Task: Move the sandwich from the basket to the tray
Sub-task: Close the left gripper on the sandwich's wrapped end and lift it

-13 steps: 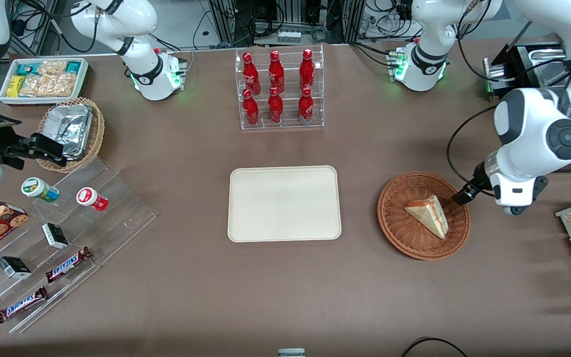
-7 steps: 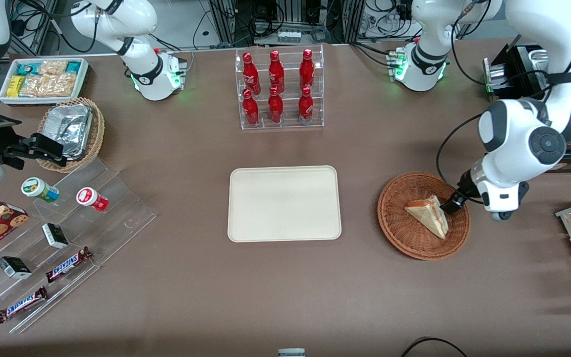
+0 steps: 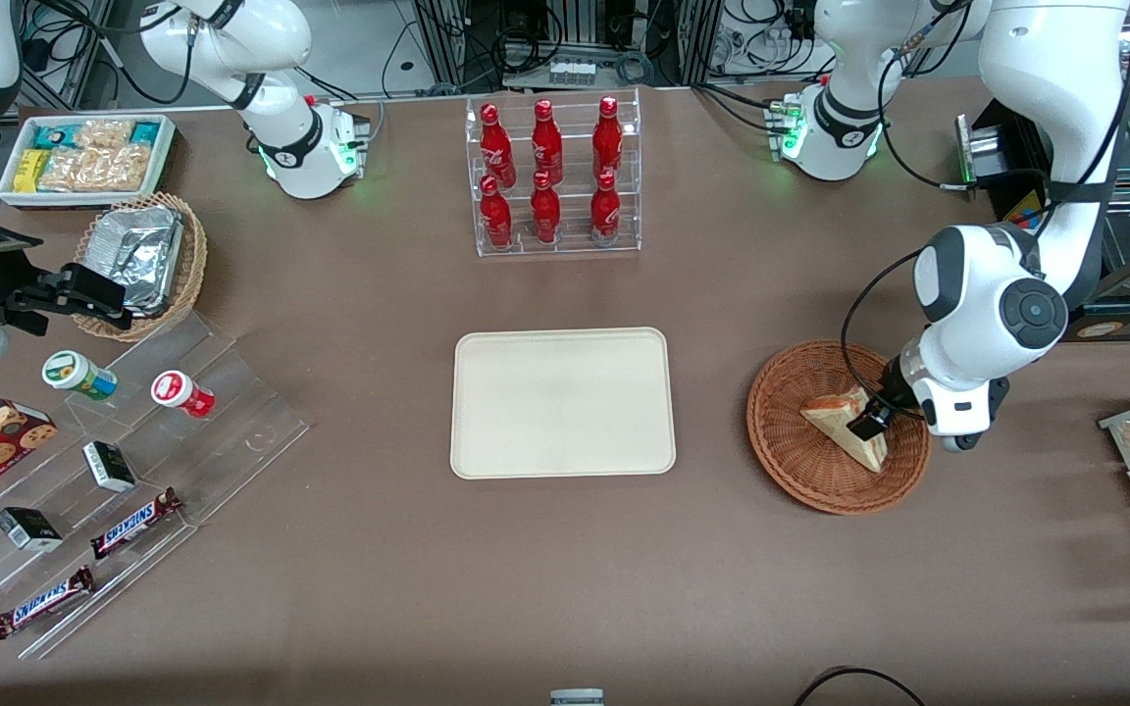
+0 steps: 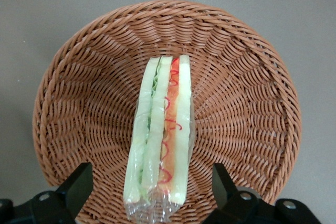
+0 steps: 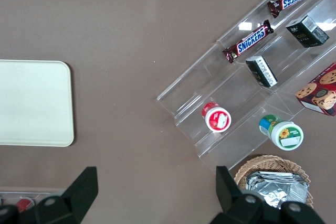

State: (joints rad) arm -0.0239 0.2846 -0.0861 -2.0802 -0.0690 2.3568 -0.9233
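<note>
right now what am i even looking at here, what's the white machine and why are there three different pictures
These are two white robot arms bolted to a brown table. One picture looks down from the front. The other two come from cameras on each arm's wrist.

The working arm's hand hangs over the sandwich, a wrapped bread wedge lying in the reddish wicker basket. In its wrist picture the hand shows open, one black finger on each side of the sandwich inside the basket. It holds nothing yet.

The cream tray beside the basket is where the sandwich should go. Farther from the front camera stands a rack of red bottles. Toward the parked arm's end are snack bars and small tubs on clear steps.
</note>
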